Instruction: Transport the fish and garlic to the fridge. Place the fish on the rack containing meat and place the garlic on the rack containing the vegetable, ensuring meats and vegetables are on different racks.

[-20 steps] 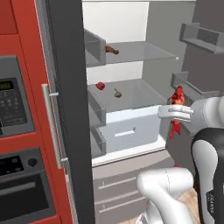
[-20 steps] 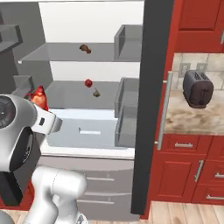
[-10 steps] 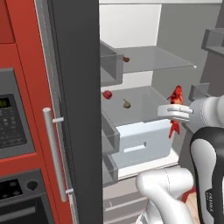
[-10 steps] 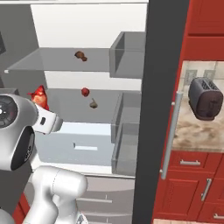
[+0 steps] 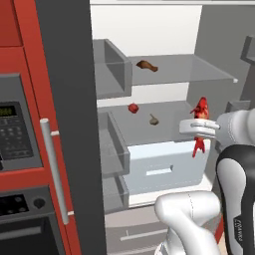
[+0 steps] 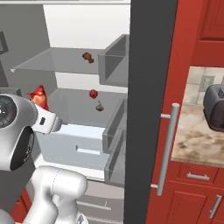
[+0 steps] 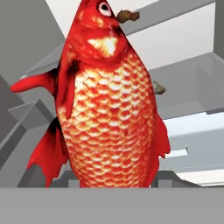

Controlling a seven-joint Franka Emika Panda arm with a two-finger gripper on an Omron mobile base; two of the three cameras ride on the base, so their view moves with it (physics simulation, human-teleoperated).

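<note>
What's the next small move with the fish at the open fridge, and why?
Probably lift and reach in toward the upper shelf. The gripper holds the fish upright just outside the fridge, level with the middle shelf. That shelf holds the garlic and a small red item; the brown meat piece lies one rack higher.

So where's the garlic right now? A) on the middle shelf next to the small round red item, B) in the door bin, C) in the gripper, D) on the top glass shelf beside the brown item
A: the garlic lies on the fridge's middle shelf, beside the round red item, while the gripper holds the fish.
</note>
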